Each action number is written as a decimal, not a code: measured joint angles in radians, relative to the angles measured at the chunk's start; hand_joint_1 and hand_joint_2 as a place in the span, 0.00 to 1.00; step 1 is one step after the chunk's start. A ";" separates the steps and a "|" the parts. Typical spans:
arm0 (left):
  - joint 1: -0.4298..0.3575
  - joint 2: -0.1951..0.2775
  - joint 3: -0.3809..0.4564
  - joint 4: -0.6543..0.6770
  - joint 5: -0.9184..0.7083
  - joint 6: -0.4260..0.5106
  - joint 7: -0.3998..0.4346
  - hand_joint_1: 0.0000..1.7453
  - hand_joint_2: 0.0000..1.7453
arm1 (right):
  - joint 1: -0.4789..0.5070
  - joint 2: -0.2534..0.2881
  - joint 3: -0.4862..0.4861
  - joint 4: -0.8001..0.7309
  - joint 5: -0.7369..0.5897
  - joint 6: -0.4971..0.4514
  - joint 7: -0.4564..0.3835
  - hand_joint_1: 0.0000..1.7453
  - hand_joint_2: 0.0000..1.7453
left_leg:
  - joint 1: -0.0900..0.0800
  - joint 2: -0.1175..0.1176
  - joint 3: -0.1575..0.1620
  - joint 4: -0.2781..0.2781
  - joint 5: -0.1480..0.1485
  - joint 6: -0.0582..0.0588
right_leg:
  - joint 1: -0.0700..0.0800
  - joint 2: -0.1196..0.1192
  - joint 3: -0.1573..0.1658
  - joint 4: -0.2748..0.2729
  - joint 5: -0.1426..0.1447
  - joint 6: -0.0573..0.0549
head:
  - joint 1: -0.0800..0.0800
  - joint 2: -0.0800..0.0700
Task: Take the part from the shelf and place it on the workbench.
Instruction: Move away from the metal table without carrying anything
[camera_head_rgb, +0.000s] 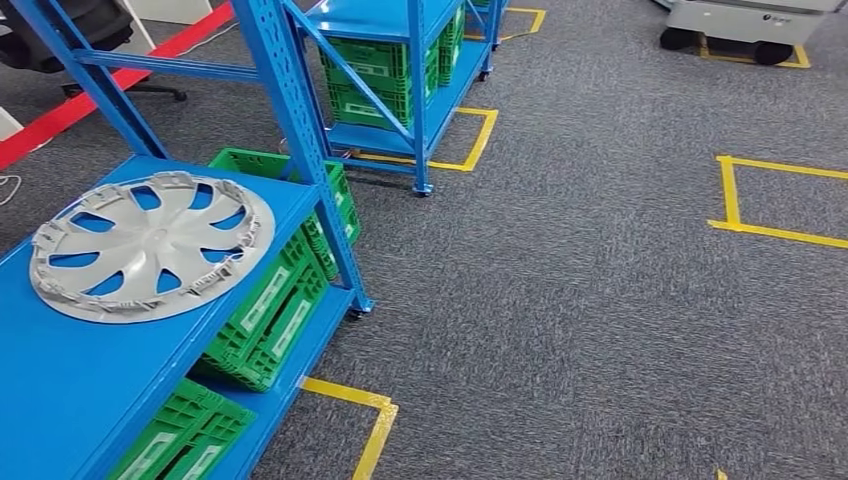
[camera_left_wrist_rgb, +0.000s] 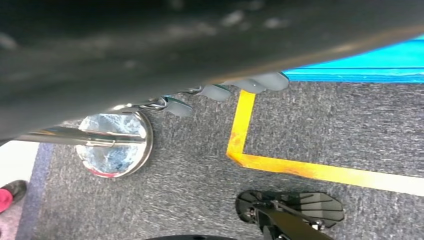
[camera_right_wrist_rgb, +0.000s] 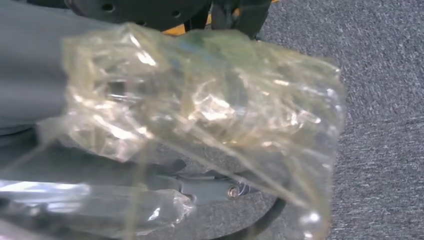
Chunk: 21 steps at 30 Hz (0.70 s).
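Note:
A silver wheel cover (camera_head_rgb: 150, 245) lies flat on the top board of the blue shelf (camera_head_rgb: 70, 390) at the left of the head view. Neither hand touches it. In the left wrist view, the left hand (camera_left_wrist_rgb: 240, 87) hangs over grey carpet, its grey fingertips (camera_left_wrist_rgb: 270, 81) side by side with nothing in them. In the right wrist view, crinkled clear plastic (camera_right_wrist_rgb: 200, 110) lies over the right hand (camera_right_wrist_rgb: 200, 187). It hides the fingers, so I cannot tell whether they hold anything.
Green crates (camera_head_rgb: 270, 310) fill the shelf's lower boards. A second blue shelf (camera_head_rgb: 400, 90) with green crates stands further back. Yellow tape (camera_head_rgb: 370, 420) marks squares on the grey carpet (camera_head_rgb: 600, 300), which is open to the right. A chrome disc (camera_left_wrist_rgb: 114, 145) sits on the floor.

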 joint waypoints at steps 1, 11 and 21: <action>0.000 0.000 0.000 0.000 0.000 0.000 0.000 0.00 0.00 | -0.001 0.000 0.000 0.001 0.000 0.000 0.000 0.00 0.00 | -0.001 0.000 0.000 0.005 -0.005 -0.007 | -0.001 0.001 0.032 -0.066 0.024 0.001 | 0.001 0.000; -0.002 0.000 0.000 -0.002 -0.003 0.002 0.000 0.00 0.00 | -0.002 0.000 -0.005 0.006 0.000 -0.003 0.000 0.00 0.00 | 0.002 0.017 -0.116 0.259 -0.143 -0.043 | 0.007 -0.006 0.069 -0.142 0.040 -0.049 | -0.008 0.000; 0.001 -0.001 0.000 -0.005 -0.003 0.002 0.000 0.00 0.00 | -0.003 0.001 -0.007 0.007 0.001 -0.002 0.000 0.00 0.00 | -0.010 0.018 -0.027 0.033 -0.011 -0.009 | 0.015 -0.007 0.065 -0.139 0.040 -0.031 | -0.007 0.000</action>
